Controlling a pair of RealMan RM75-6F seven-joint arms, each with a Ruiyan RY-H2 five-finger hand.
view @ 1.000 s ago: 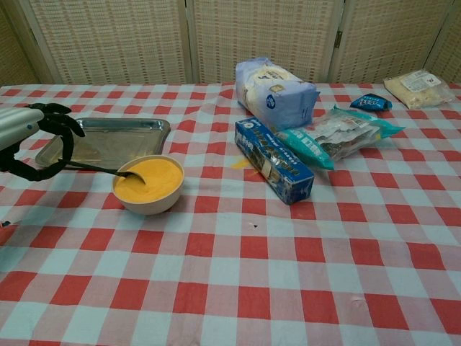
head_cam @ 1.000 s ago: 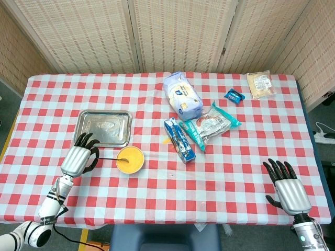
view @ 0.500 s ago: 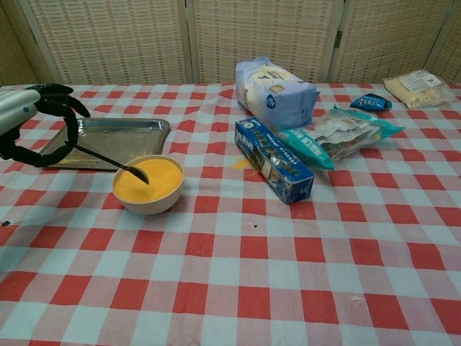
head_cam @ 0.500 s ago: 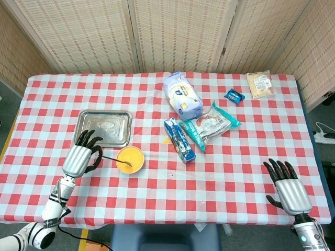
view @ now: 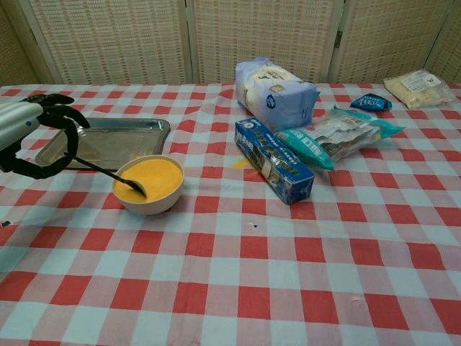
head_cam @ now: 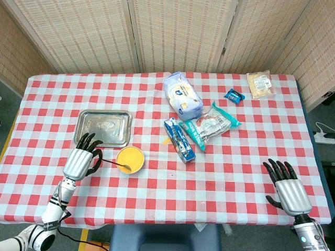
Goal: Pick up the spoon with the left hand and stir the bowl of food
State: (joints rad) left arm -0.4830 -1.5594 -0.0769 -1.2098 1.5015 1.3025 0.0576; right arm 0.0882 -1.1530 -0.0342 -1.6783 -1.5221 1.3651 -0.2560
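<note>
Now spoon [view: 108,174] nearer bowl [view: 149,202] front rim

Print shows on the food packets [view: 274,92], but none is legible.

Left robot hand [view: 29,137] perhaps partly cropped

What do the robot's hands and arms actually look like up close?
Each hand has a ribbed silver back and slim black fingers, much like a glove: the left hand and the right hand match. Below the wrists, the forearms are silver and white with black bands, and a thin dark cable trails near the left arm's lower end.
</note>
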